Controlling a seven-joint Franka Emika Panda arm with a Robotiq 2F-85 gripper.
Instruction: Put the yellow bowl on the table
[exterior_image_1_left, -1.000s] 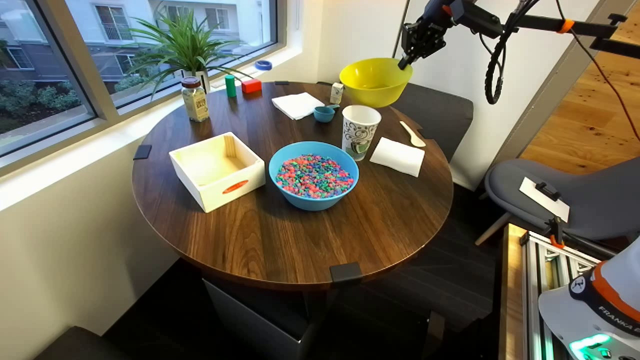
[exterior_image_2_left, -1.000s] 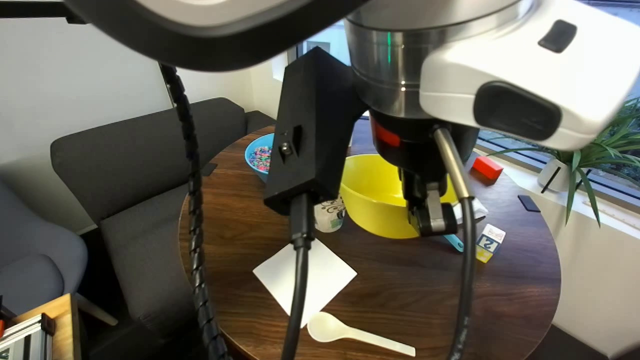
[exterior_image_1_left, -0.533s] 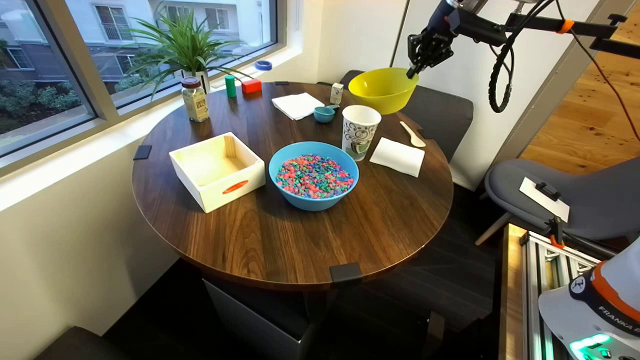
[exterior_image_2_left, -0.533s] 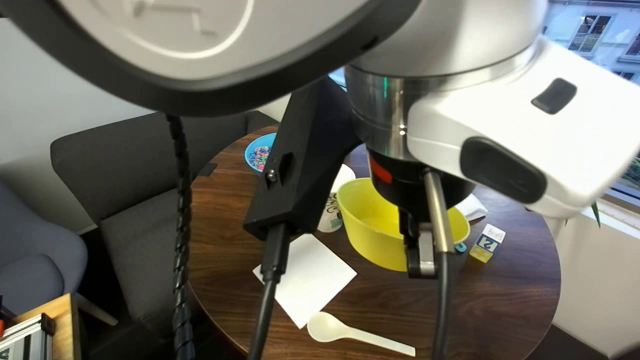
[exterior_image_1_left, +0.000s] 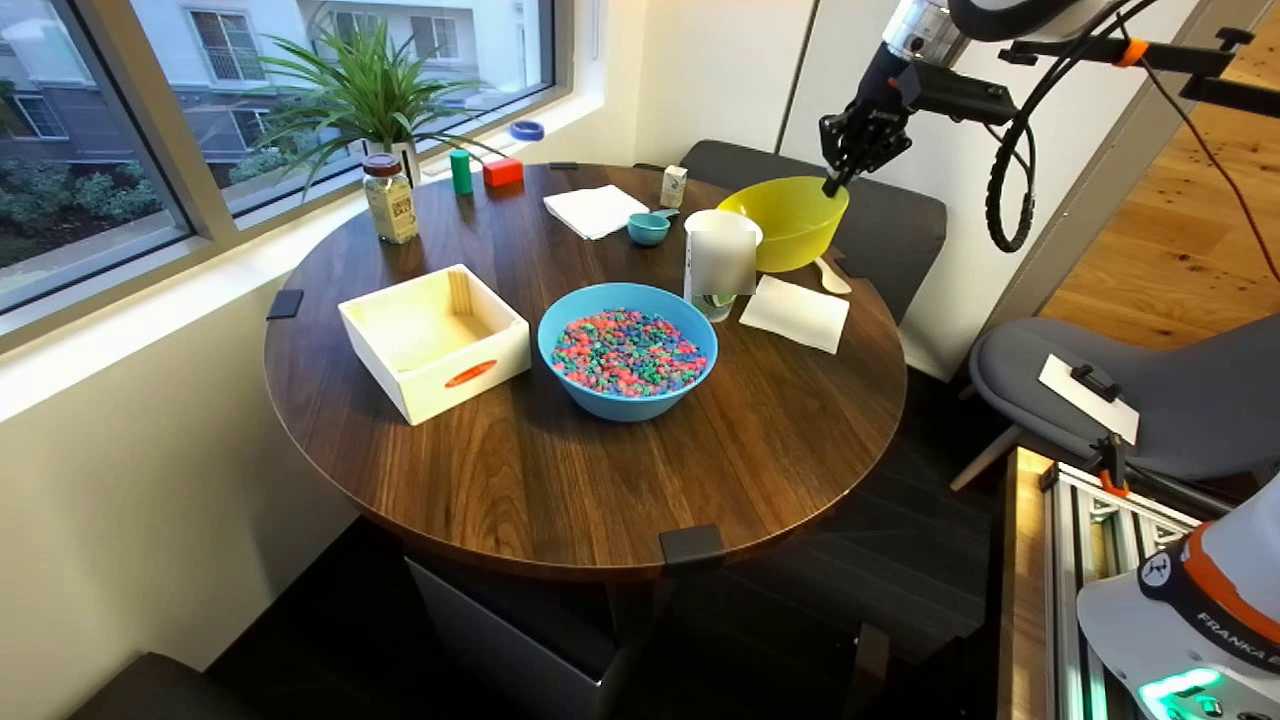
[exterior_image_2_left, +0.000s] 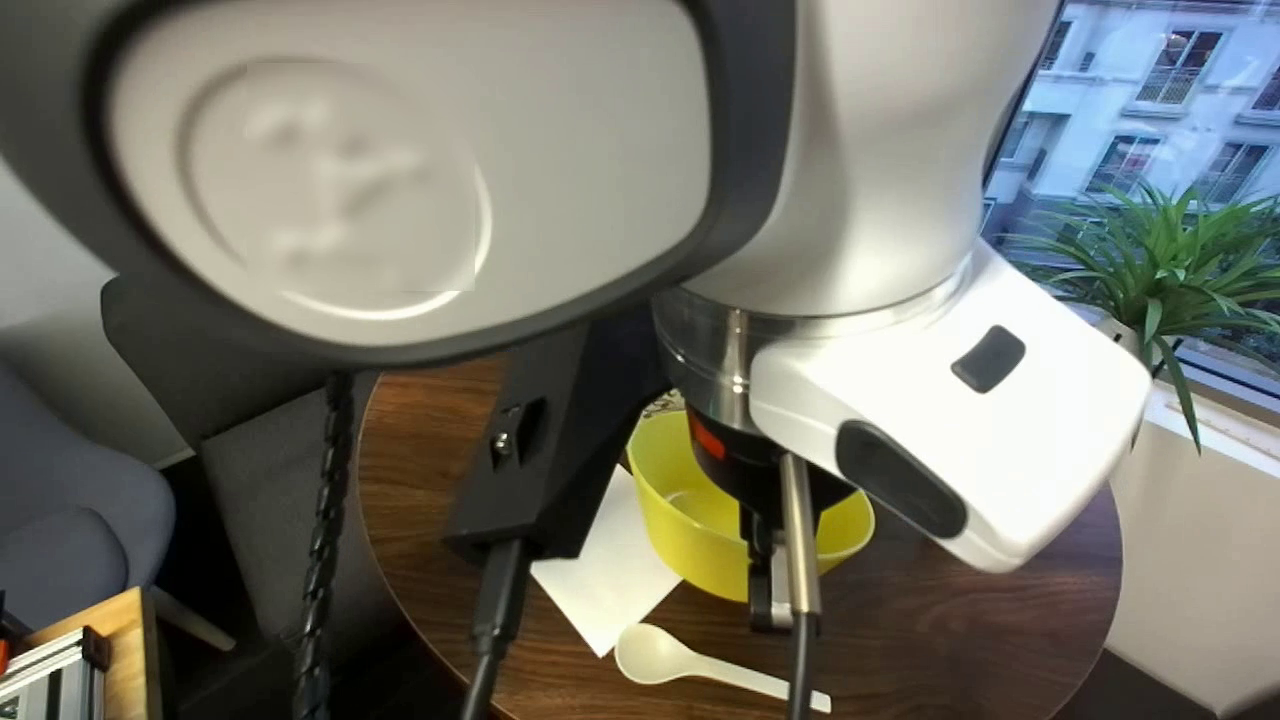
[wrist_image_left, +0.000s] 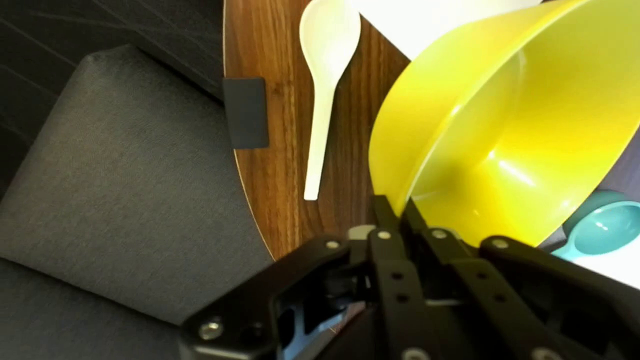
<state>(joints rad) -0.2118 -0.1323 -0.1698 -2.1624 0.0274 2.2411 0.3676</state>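
Note:
The bright yellow bowl (exterior_image_1_left: 795, 225) hangs tilted from my gripper (exterior_image_1_left: 833, 187) in both exterior views. It is over the far right part of the dark round table (exterior_image_1_left: 560, 480), behind the paper cup; I cannot tell whether its base touches the top. In an exterior view the arm hides part of the bowl (exterior_image_2_left: 690, 530) and of the gripper (exterior_image_2_left: 770, 595). In the wrist view my gripper (wrist_image_left: 397, 206) is shut with one finger on each side of the rim of the bowl (wrist_image_left: 525, 140), above the table (wrist_image_left: 280, 200).
A paper cup (exterior_image_1_left: 720, 275) stands beside the bowl. A white spoon (wrist_image_left: 325, 80) and a napkin (exterior_image_1_left: 797, 314) lie close by. A blue bowl of colourful bits (exterior_image_1_left: 620, 405), a wooden box (exterior_image_1_left: 465, 385), a teal scoop (exterior_image_1_left: 649, 230) and a letter block (exterior_image_1_left: 673, 187) are also on the table.
My gripper has lowered the yellow bowl towards the table. In an exterior view the bowl also shifted right, and it now overlaps the spoon and the cup. The grip on its rim looks unchanged.

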